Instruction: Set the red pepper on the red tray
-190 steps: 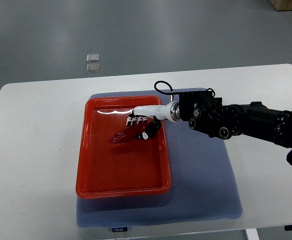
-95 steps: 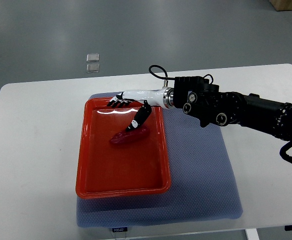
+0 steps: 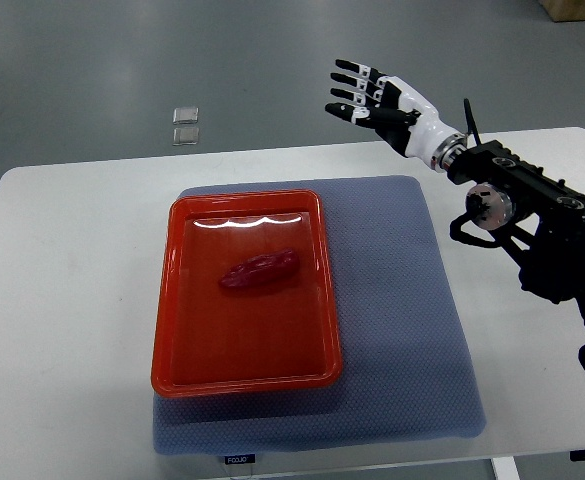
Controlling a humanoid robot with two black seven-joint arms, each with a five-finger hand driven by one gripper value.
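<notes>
A dark red pepper lies flat inside the red tray, a little above the tray's middle. My right hand is raised past the table's far edge, up and to the right of the tray, with its fingers spread and nothing in them. Its black arm comes in from the right edge. Nothing touches the pepper. The left arm does not show.
The tray sits on a blue-grey mat on the white table. Two small clear squares lie on the grey floor beyond the table. A cardboard corner shows at the top right.
My right hand let go of the pepper and rose up and to the right, away from the tray. The pepper stays lying in the tray.
</notes>
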